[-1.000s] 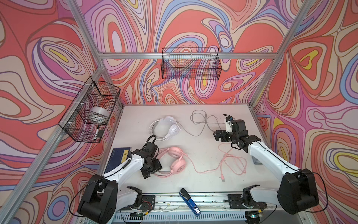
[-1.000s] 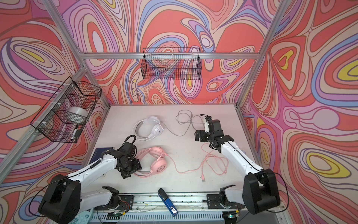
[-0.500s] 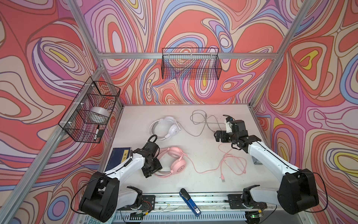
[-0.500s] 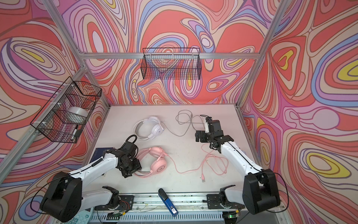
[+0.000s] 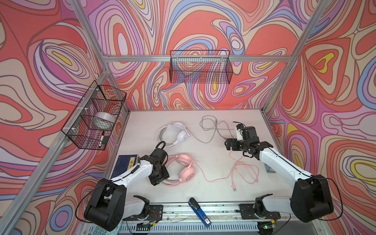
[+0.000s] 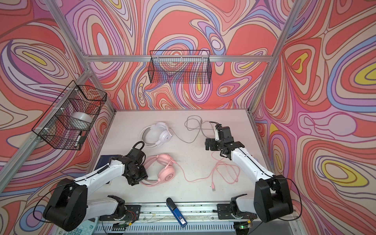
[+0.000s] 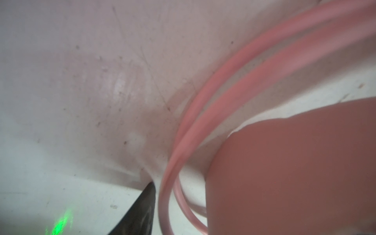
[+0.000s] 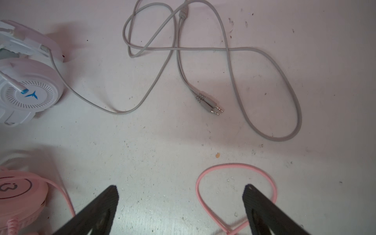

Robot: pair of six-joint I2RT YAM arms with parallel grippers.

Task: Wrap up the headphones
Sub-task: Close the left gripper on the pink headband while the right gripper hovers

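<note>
The pink headphones (image 5: 184,168) lie at the front middle of the table, and their pink cable (image 5: 242,173) trails right in loose loops. My left gripper (image 5: 159,177) is down at their headband. In the left wrist view one black finger (image 7: 140,211) sits beside the two pink headband rails (image 7: 203,114), and the wide pink strap (image 7: 295,173) hides the other finger. The white headphones (image 5: 177,133) lie further back with their grey cable (image 5: 211,130) spread out. My right gripper (image 8: 181,189) hovers open over bare table, one finger over a pink cable loop (image 8: 223,165).
A blue book (image 5: 125,164) lies under the left arm. A blue-and-black device (image 5: 199,211) rests on the front rail. Wire baskets hang on the left wall (image 5: 95,118) and back wall (image 5: 200,69). A small grey object (image 5: 269,169) sits by the right arm.
The left gripper has shifted slightly at the pink headband and its jaws have narrowed. The right arm has moved down slightly, and both headsets have not moved.
</note>
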